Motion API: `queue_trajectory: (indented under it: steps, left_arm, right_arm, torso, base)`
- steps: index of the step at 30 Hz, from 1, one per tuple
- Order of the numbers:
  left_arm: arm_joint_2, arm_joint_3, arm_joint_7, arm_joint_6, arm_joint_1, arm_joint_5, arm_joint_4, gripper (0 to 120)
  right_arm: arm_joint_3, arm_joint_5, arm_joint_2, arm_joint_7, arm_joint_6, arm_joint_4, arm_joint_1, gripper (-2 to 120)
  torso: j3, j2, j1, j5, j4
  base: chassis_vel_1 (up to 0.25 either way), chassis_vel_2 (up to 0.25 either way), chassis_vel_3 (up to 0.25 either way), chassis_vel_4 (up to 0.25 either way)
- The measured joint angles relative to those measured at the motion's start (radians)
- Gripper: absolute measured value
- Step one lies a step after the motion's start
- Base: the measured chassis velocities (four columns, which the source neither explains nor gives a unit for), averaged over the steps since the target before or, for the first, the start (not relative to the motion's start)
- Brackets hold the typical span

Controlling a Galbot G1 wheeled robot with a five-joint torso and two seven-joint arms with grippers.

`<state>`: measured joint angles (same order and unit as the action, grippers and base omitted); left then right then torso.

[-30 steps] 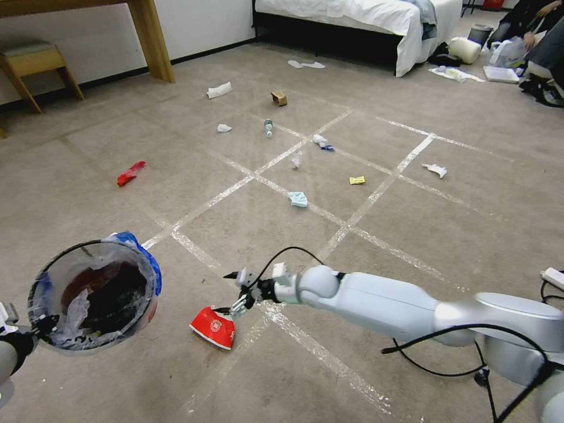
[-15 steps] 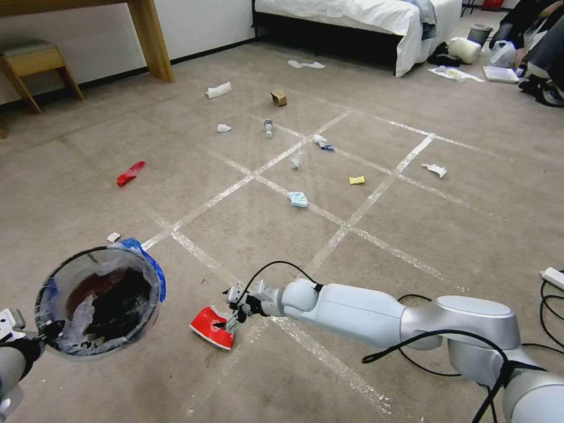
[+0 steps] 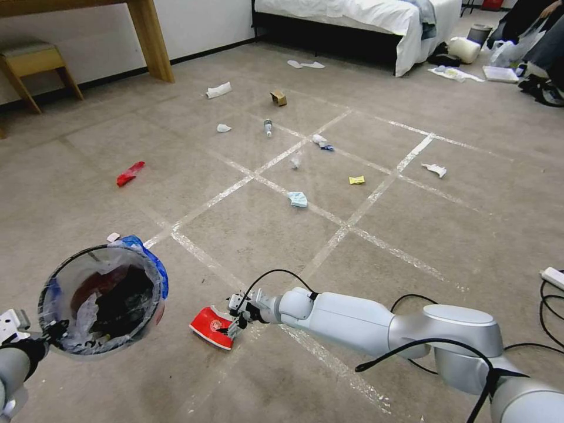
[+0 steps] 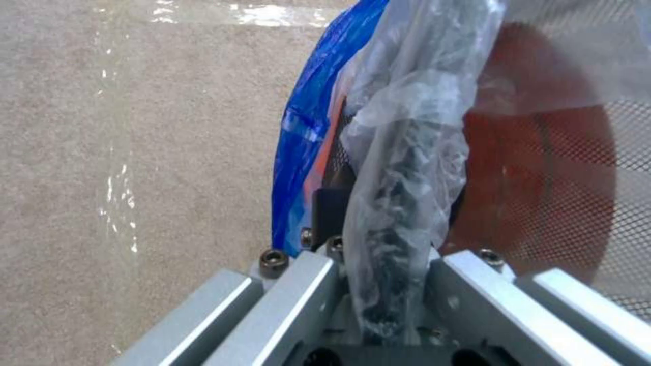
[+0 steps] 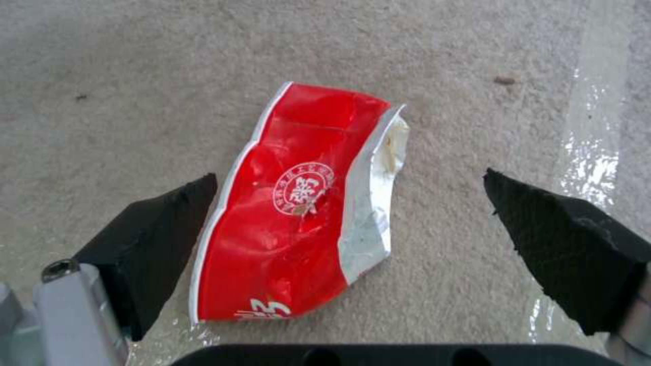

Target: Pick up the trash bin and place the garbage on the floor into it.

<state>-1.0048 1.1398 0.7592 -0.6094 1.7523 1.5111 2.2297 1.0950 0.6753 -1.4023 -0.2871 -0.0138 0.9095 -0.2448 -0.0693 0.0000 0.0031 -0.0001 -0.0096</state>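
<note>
Now crushed paper bowl (image 5: 298,203) on floor (image 3: 411,194) between spread right pincer (image 5: 353,229) pads; left pincer (image 4: 386,284) clamps trash bin (image 3: 100,299) rim.

Bed (image 3: 364,14), wooden stool (image 3: 32,61), power strip (image 3: 553,276) nearby.

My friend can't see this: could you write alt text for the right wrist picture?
A crushed red-and-white paper bowl lies on beige carpet, between the two black pads of the robot's open right hand. Shiny tape runs along one side.
</note>
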Motion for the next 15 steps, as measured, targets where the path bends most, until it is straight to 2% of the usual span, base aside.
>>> queue_trajectory:
  steps: [15]
  left_arm:
    - [-0.006,-0.007,-0.008,0.002,-0.003,-0.011,0.007,0]
  right_arm:
    - [-0.002,-0.013,-0.04,-0.019,-0.011,-0.059,-0.027,100]
  torso:
    - [0.0,0.0,0.0,0.0,-0.0001]
  base:
    - [0.0,0.0,0.0,0.0]
